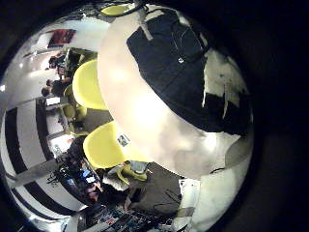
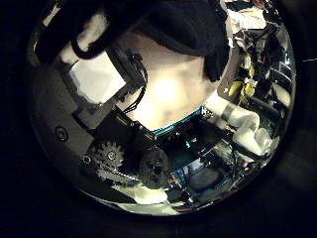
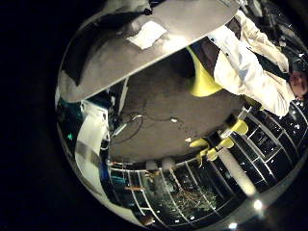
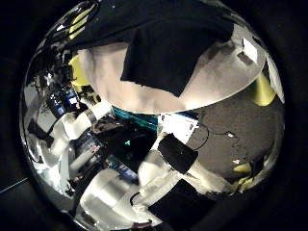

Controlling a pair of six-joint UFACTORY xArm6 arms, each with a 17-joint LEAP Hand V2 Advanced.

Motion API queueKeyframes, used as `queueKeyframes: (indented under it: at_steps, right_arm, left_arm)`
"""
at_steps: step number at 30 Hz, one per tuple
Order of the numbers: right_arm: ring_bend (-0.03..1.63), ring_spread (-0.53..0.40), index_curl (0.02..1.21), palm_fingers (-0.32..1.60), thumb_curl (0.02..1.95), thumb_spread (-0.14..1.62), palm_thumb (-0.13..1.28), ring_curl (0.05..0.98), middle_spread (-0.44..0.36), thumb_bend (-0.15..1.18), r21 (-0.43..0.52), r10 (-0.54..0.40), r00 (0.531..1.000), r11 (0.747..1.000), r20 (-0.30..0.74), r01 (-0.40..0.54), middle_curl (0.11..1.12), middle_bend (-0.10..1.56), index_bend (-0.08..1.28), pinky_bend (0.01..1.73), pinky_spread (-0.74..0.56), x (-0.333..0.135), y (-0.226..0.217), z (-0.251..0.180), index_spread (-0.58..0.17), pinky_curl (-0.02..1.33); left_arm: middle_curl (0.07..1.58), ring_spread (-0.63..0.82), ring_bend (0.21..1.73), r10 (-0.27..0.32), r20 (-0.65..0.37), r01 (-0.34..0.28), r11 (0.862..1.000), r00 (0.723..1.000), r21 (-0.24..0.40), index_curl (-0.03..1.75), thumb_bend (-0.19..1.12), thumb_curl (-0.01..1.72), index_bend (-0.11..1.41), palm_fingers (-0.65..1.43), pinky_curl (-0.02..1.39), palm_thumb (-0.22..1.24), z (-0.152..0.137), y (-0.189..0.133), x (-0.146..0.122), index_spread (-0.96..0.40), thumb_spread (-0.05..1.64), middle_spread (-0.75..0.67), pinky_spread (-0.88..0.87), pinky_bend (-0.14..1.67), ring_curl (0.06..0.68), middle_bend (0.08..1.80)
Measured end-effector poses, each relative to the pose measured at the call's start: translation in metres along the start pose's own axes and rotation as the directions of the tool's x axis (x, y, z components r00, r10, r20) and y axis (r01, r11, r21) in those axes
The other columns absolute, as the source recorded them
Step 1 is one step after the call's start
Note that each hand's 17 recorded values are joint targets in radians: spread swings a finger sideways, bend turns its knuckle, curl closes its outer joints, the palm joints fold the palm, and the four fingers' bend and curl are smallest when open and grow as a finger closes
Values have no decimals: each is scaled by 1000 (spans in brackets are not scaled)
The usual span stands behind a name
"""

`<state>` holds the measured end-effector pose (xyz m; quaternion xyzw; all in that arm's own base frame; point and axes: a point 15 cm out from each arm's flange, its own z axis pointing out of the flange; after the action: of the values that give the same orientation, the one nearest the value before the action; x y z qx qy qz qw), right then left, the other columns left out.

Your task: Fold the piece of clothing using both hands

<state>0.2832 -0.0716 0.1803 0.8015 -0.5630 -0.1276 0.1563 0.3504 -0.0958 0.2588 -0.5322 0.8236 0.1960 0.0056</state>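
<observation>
A dark piece of clothing [image 1: 179, 63] lies spread on the pale table [image 1: 145, 130]. It also shows in the left thumb side palm view [image 2: 183, 25], beyond my left hand [image 2: 104, 89], whose fingers are relaxed with no cloth between them. In the right thumb side palm view the clothing [image 4: 159, 48] lies on the table [image 4: 207, 87], one flap reaching toward the near edge. My right hand [image 4: 115, 144] is off the table's edge, fingers relaxed and away from the cloth. A white hand [image 1: 227, 85] sits at the clothing's edge in the left little finger side palm view.
Chairs [image 1: 87, 85] stand on the floor beside the table. The right little finger side palm view shows the table's edge [image 3: 144, 53], the floor [image 3: 154, 111] and a chair [image 3: 204, 77]. A small label [image 4: 248, 50] lies on the table.
</observation>
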Motion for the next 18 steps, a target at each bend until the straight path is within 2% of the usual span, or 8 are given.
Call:
queueKeyframes:
  at_steps: [5, 11, 14, 16, 17, 18]
  right_arm:
    - [642, 5, 262, 126, 328, 1087, 551, 256, -36, -17, 48, 0, 1000, 999, -21, 1, 386, 306, 154, 567, 203, 3, -24, 13, -288, 247]
    - [646, -5, 272, 165, 339, 1064, 584, 257, -37, -18, 29, -10, 1000, 1000, -27, 11, 380, 293, 168, 551, 185, -6, -42, 28, -282, 242]
    - [716, -73, 275, 297, 349, 1047, 619, 271, -64, -15, 28, -20, 999, 999, -42, 21, 377, 288, 164, 576, 100, -11, -55, 33, -283, 239]
    - [791, -133, 271, 428, 361, 1036, 663, 287, -90, -8, 32, -28, 998, 999, -49, 30, 378, 286, 149, 655, -1, -12, -60, 34, -287, 246]
    - [923, -201, 253, 747, 377, 1026, 710, 328, -157, 2, 42, -29, 998, 999, -53, 31, 413, 380, 117, 803, -147, -12, -63, 33, -309, 280]
    - [920, -219, 243, 809, 381, 1026, 727, 310, -174, 5, 53, -29, 998, 998, -58, 32, 419, 416, 123, 821, -187, -12, -66, 32, -315, 264]
  left_arm:
    - [1038, -450, 1370, 5, -8, -5, 1000, 1000, -6, 1345, -13, 627, 328, 1044, 618, 822, -2, 0, 1, -765, 1070, -593, -642, 1115, 527, 926]
    - [1057, -450, 1363, 6, -8, -7, 1000, 1000, -12, 1401, -13, 637, 290, 1054, 618, 819, 0, 0, -1, -765, 1073, -602, -646, 1104, 525, 906]
    - [1064, -453, 1359, 3, -9, -3, 1000, 1000, -9, 1421, -13, 641, 279, 1054, 619, 818, -2, -1, -3, -764, 1074, -606, -650, 1096, 524, 901]
    - [1070, -454, 1357, 0, -10, 0, 1000, 1000, -8, 1435, -13, 643, 270, 1057, 619, 817, -3, -1, -5, -762, 1074, -609, -652, 1092, 523, 895]
    - [1073, -455, 1355, -3, -10, 3, 1000, 1000, -10, 1445, -13, 645, 264, 1059, 620, 817, -3, 0, -6, -760, 1074, -611, -653, 1089, 523, 891]
    - [1076, -453, 1354, -3, -10, 3, 1000, 1000, -11, 1452, -13, 646, 260, 1060, 621, 817, -3, 0, -7, -759, 1074, -612, -654, 1088, 523, 889]
